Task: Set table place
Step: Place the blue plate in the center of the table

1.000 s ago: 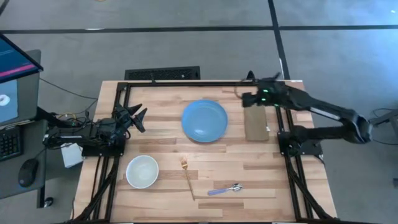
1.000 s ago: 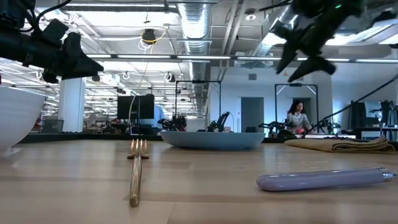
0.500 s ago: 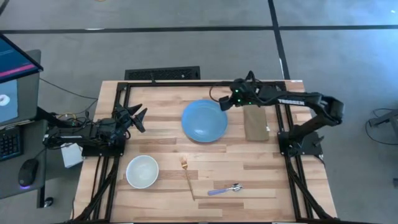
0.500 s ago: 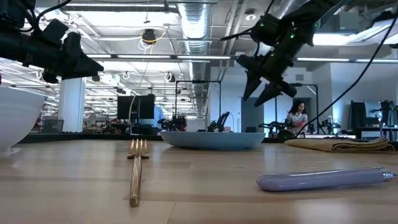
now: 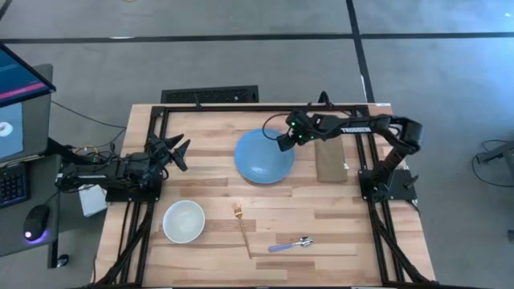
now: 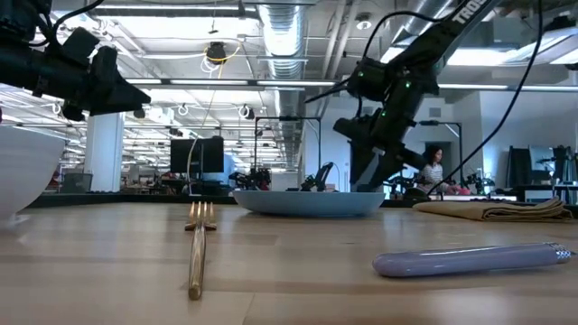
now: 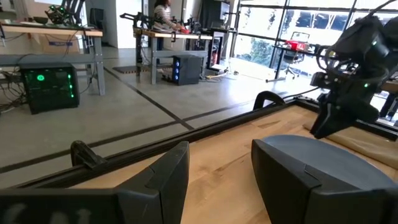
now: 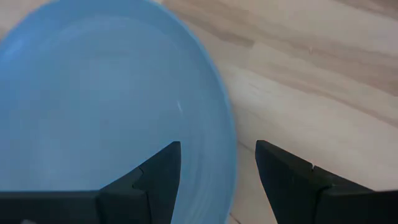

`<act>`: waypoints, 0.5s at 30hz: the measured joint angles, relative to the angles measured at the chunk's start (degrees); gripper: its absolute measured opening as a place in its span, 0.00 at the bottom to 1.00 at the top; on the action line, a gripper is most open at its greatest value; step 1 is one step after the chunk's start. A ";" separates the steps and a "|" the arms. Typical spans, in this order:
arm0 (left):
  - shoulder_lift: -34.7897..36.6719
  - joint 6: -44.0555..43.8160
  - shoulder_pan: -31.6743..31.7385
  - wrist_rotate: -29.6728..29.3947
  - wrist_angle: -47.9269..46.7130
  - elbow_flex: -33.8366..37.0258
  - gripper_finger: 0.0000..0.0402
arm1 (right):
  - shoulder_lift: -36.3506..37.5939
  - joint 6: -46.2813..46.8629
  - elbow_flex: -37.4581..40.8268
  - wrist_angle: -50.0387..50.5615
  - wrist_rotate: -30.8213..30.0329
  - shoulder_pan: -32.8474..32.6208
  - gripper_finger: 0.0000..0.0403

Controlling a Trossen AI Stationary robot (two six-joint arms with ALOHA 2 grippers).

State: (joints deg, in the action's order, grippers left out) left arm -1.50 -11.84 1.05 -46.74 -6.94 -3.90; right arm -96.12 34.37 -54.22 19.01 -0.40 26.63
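Observation:
A blue plate (image 5: 263,156) lies flat on the wooden table (image 5: 337,210), far of centre. My right gripper (image 5: 281,143) is open just above the plate's right far rim (image 8: 229,134). In the right wrist view one finger (image 8: 158,171) stands over the plate's inside and the other (image 8: 283,174) over bare wood outside. In the low view it hangs down close behind the plate (image 6: 307,200). My left gripper (image 5: 180,150) is open and waits at the table's left edge. A white bowl (image 5: 184,221), a gold fork (image 5: 242,229) and a purple-handled spoon (image 5: 289,244) lie near the near edge.
An olive-brown folded cloth (image 5: 330,160) lies right of the plate, under my right arm. A black metal frame (image 5: 241,107) edges the table. Bare wood shows between the plate and the cutlery. A person sits far off in the room behind (image 6: 432,171).
My right gripper has swung from above the table's far right corner toward the left and come down to the blue plate's right far rim, tipping its fingers downward. The plate and the other things have stayed where they were.

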 joint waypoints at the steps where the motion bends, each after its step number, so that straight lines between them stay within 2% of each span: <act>1: 0.00 0.00 -0.01 0.00 0.00 0.00 0.41 | -0.64 0.00 0.02 -0.04 0.00 0.00 0.57; 10: 0.00 0.00 -0.01 0.00 0.00 0.00 0.41 | -4.36 -0.35 0.01 -2.65 2.33 -0.11 0.56; 15: 0.00 0.04 0.00 -0.04 -0.02 -0.01 0.41 | -6.68 -0.54 0.04 -3.45 4.23 -0.32 0.50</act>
State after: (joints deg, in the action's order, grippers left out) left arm -1.50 -11.79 1.05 -46.78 -6.96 -3.91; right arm -102.80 33.83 -54.17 15.56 3.83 26.32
